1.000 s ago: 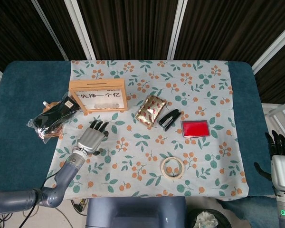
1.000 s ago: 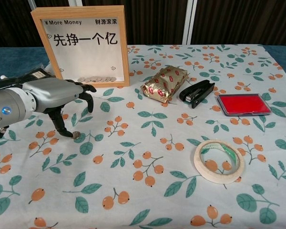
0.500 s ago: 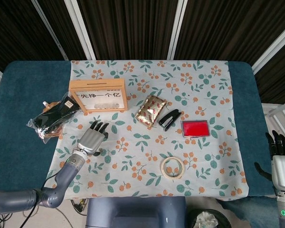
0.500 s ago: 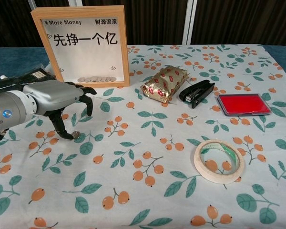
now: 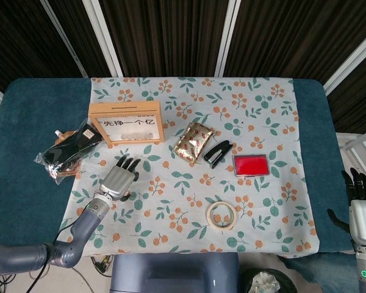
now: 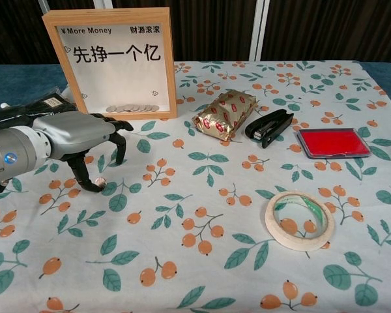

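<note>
Left hand [image 6: 68, 140] fingers curled over coin [image 6: 98, 184], framed sign [image 6: 111, 60] reading "More Money"

Left robot hand [image 6: 78, 140] palm-down, fingers curled — right robot hand [image 5: 361, 207] fingers apart.

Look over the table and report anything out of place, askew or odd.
One small coin lies loose on the cloth by the fingertips of the left robot hand, apart from the row of coins inside the wooden frame box. Nothing looks spilled or damaged.
</note>
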